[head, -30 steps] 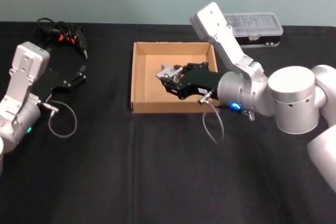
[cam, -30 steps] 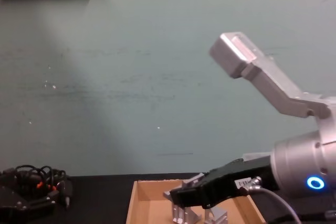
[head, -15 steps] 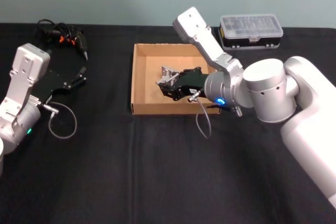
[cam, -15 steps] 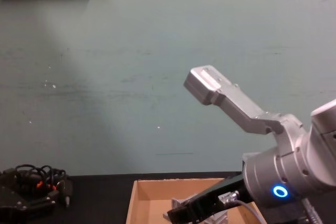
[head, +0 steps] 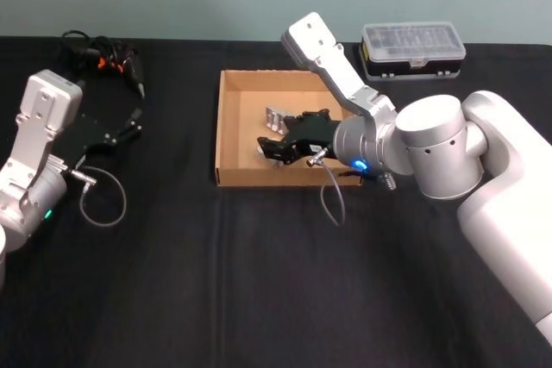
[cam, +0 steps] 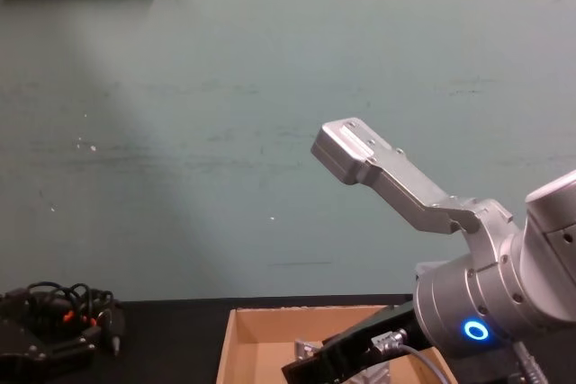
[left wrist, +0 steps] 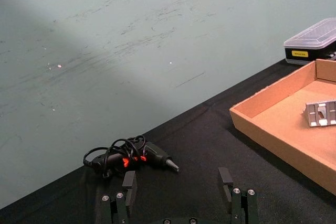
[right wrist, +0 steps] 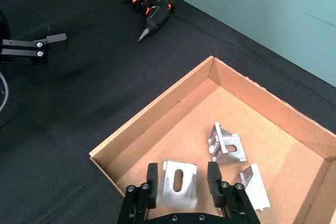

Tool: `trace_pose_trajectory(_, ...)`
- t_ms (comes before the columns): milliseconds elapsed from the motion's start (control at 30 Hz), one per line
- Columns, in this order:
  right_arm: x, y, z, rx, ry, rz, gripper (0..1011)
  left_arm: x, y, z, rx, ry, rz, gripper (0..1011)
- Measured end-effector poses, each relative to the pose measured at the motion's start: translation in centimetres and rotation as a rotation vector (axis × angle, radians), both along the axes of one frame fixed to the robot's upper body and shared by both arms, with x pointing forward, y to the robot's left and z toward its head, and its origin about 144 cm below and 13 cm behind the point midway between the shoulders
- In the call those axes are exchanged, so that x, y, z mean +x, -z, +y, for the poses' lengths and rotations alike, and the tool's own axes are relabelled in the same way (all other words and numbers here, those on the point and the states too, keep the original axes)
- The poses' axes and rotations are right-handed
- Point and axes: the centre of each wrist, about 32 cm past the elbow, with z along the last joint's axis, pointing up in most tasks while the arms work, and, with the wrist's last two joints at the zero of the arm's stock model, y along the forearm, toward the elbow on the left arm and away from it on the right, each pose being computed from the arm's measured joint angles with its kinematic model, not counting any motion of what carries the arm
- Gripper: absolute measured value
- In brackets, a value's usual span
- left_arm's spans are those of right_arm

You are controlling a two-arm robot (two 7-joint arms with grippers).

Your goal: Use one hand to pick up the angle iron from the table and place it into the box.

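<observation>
My right gripper (head: 271,146) hangs inside the tan box (head: 226,127), near its front wall. In the right wrist view its fingers (right wrist: 151,184) stand apart, with small gaps on both sides of a silver angle iron (right wrist: 178,184) that lies between them over the box floor (right wrist: 157,145). Two more angle irons (right wrist: 227,144) (right wrist: 255,187) rest deeper in the box; one shows in the head view (head: 274,116). My left gripper (head: 129,124) is held open above the black table (head: 259,282) at the far left, its fingers (left wrist: 128,182) spread.
A clear-lidded plastic case (head: 412,40) sits behind the box on the right. A black tool with tangled cables (head: 103,56) lies at the back left, beyond the left gripper. Open tabletop stretches in front of the box.
The right gripper has sunk lower into the box and its fingers have parted from the angle iron they held. The left arm has stayed still.
</observation>
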Motion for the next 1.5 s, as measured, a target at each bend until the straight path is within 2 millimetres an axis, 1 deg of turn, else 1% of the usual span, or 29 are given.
trace_pose_trajectory(33,0.0,0.0,0.0,0.0,0.0,0.0,586,0.0,0.0,0.0,0.0,0.0,0.0,1011)
trace_pose_trajectory(67,0.0,0.0,0.0,0.001,-0.001,-0.001,643,0.0,0.0,0.0,0.0,0.0,0.0,1011)
trace_pose_trajectory(167,0.0,0.0,0.0,0.001,-0.001,-0.001,703,0.0,0.0,0.0,0.0,0.0,0.0,1011)
trace_pose_trajectory(200,-0.1,0.0,0.0,0.002,-0.001,-0.001,756,0.0,0.0,0.0,0.0,0.0,0.0,1011)
trace_pose_trajectory(267,-0.1,0.0,0.0,0.002,-0.001,-0.001,790,0.0,0.0,0.0,0.0,0.0,0.0,1011)
trace_pose_trajectory(300,-0.1,0.0,0.0,0.002,-0.001,-0.002,841,0.0,0.0,0.0,0.0,0.0,0.0,1011)
trace_pose_trajectory(400,-0.1,-0.1,-0.1,0.004,-0.001,-0.004,931,0.0,0.0,0.0,0.0,0.0,0.0,1011)
trace_pose_trajectory(467,-0.3,-0.1,-0.3,0.016,-0.002,-0.017,958,0.0,0.0,0.0,0.0,0.0,0.0,1011)
trace_pose_trajectory(500,-0.5,-0.3,-0.5,0.033,-0.006,-0.034,998,0.0,0.0,0.0,0.0,0.0,0.0,1011)
trace_pose_trajectory(667,-1.4,-0.8,-1.8,0.1,-0.003,-0.1,1003,0.0,0.0,0.0,0.0,0.0,0.0,1011)
trace_pose_trajectory(767,-2.3,-1.0,-3.0,0.153,0.009,-0.158,1003,0.0,0.0,0.0,0.0,0.0,0.0,1011)
trace_pose_trajectory(833,-3.2,-0.9,-4.2,0.184,0.029,-0.21,1003,0.0,0.0,0.0,0.0,0.0,0.0,1011)
trace_pose_trajectory(900,-4.2,-0.4,-5.5,0.204,0.054,-0.261,1003,0.0,0.0,0.0,0.0,0.0,0.0,1011)
trace_pose_trajectory(1033,-5.5,0.5,-7.3,0.222,0.102,-0.319,1003,0.0,0.0,0.0,0.0,0.0,0.0,1011)
trace_pose_trajectory(1100,-6.7,1.7,-8.9,0.228,0.157,-0.355,1003,0.0,0.0,0.0,0.0,0.0,0.0,1011)
trace_pose_trajectory(1133,-6.9,2.0,-9.2,0.227,0.169,-0.359,1003,0.0,0.0,0.0,0.0,0.0,0.0,1011)
trace_pose_trajectory(1333,-8.0,3.5,-10.9,0.218,0.215,-0.373,1003,0.0,0.0,0.0,0.0,0.0,0.0,1011)
trace_pose_trajectory(1500,-8.0,3.4,-10.8,0.218,0.213,-0.374,1003,0.0,0.0,0.0,0.0,0.0,0.0,1011)
